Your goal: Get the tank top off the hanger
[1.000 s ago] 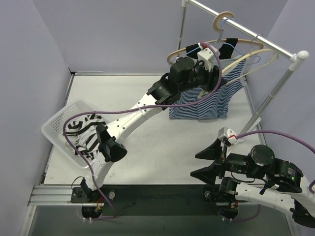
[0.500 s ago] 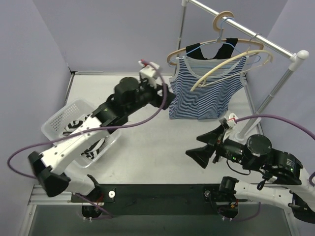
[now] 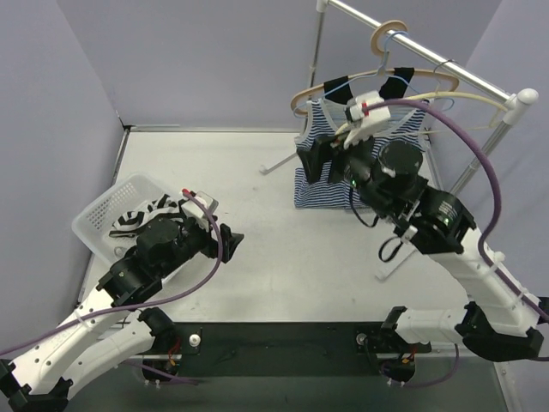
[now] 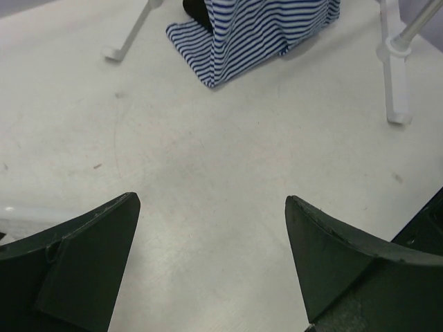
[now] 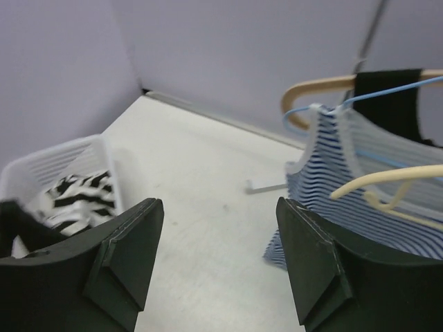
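Lavender walls frame the white table [image 3: 257, 163]. The striped tank top [image 3: 319, 190] hangs on its hanger [image 5: 387, 91], so nothing is removed yet. The right claw [image 5: 218, 228] gapes empty beside it, and the left claw [image 4: 211, 207] hovers spread wide, well apart.

Soft overhead light is leaving faint shadows on the table [image 3: 214, 163]; in the right wrist view the tank top [image 5: 311, 173] is looking blurred.
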`<state>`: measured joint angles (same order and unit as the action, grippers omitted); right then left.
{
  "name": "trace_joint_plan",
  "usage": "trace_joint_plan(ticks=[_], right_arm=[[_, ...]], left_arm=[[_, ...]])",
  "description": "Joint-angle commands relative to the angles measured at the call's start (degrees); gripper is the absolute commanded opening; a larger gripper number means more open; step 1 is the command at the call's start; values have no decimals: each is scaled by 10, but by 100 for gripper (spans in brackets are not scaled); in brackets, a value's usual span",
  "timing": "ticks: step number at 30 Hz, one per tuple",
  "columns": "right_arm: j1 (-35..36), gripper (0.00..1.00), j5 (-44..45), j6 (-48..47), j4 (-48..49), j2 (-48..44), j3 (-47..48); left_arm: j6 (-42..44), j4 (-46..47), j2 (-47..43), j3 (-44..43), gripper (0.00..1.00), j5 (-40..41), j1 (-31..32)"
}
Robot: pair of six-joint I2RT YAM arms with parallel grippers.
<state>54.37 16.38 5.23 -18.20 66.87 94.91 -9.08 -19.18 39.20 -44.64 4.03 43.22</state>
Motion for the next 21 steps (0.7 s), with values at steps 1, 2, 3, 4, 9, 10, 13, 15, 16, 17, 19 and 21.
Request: trace_joint_plan(ticks=[1,2,3,4,9,10,13,15,16,17,19,21], right_arm=[[-94,66,23,-68,35,57,92],[-109,65,21,-72,34,78,104],[-124,65,16,-71,34,86,116],[-157,63,3,-66,34,95,133],[-232,55,-17,-52,34,143,182],[-252,54,-17,-36,26,153,192],[-285,51,-31,-20,5,192,228],[-308,49,-42,-18,5,201,238],[-315,48,-44,-17,4,210,243],[-326,47,-50,-17,4,214,246],[-334,43,-50,-20,4,228,256],[-340,39,-44,-28,5,233,258]], left_arm=[[-9,-2,-26,24,97,-39,-2],[-7,-7,-25,20,97,-40,-2],[-7,-9,-25,20,97,-40,-2],[-8,-10,-25,20,97,-40,-2],[-10,-15,-24,19,97,-58,-8],[-11,-16,-22,18,97,-74,-11],[-8,-31,-17,10,97,-91,-28],[-8,-34,-22,11,97,-94,-35],[-7,-33,-25,13,97,-95,-36],[-6,-31,-28,14,97,-98,-37],[-3,-30,-33,18,97,-98,-38],[-1,-32,-36,18,97,-95,-44]])
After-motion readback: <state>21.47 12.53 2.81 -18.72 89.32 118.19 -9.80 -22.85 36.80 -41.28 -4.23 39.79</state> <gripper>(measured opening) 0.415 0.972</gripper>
